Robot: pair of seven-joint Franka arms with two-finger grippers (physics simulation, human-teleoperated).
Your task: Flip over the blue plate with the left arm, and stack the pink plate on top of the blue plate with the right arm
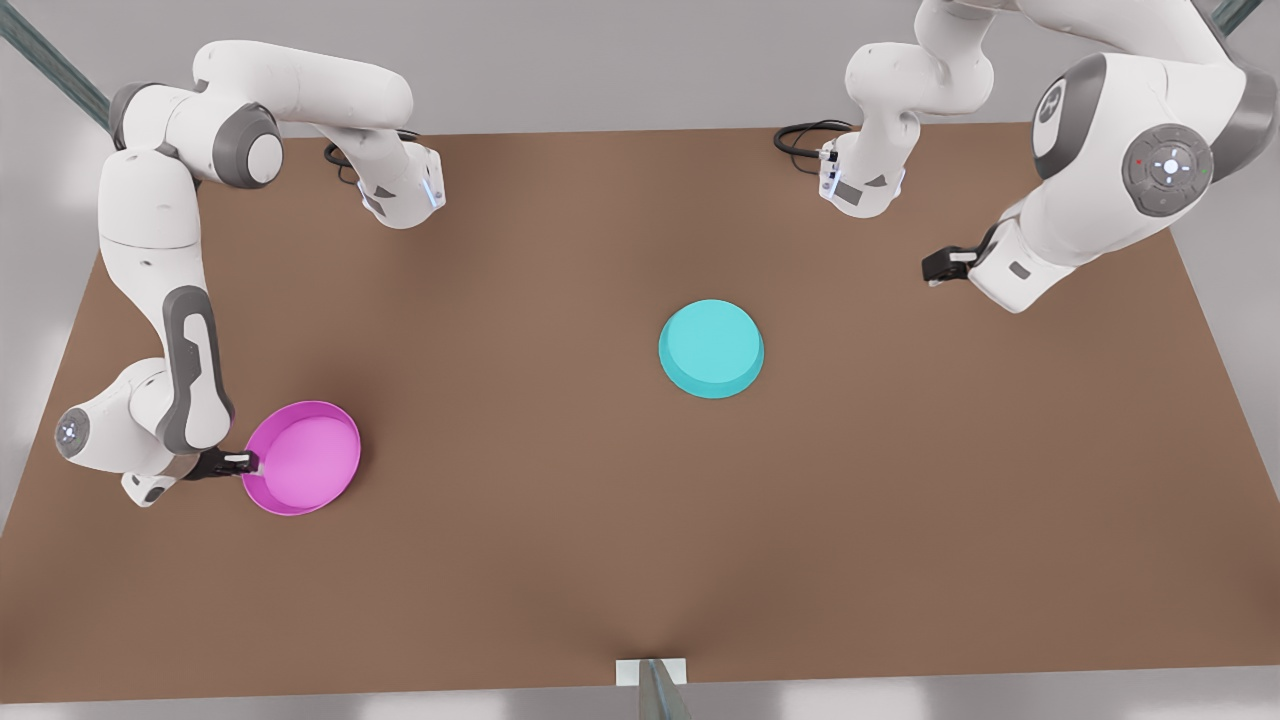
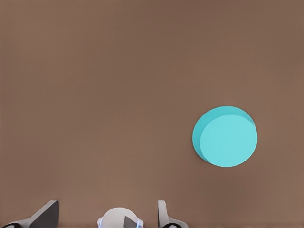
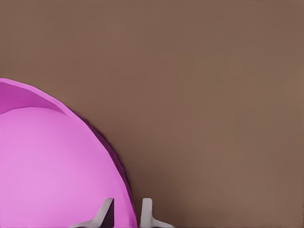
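Observation:
The blue plate [image 1: 711, 347] lies bottom up near the middle of the brown table, its flat underside showing; the left wrist view has the blue plate [image 2: 225, 136] far off. My left gripper [image 1: 936, 268] hovers at the front view's right, well away from it, open with nothing between its fingers [image 2: 164, 214]. The pink plate [image 1: 302, 456] sits open side up at the front view's left. My right gripper [image 1: 243, 462] is shut on its rim, one finger [image 3: 105, 211] inside the pink plate [image 3: 52, 166] and one outside.
The brown table [image 1: 560, 560] has broad bare surface between the two plates. Black cables [image 1: 805, 137] lie at the back edge near the arm bases. A small white bracket with a post [image 1: 651, 680] stands at the front edge.

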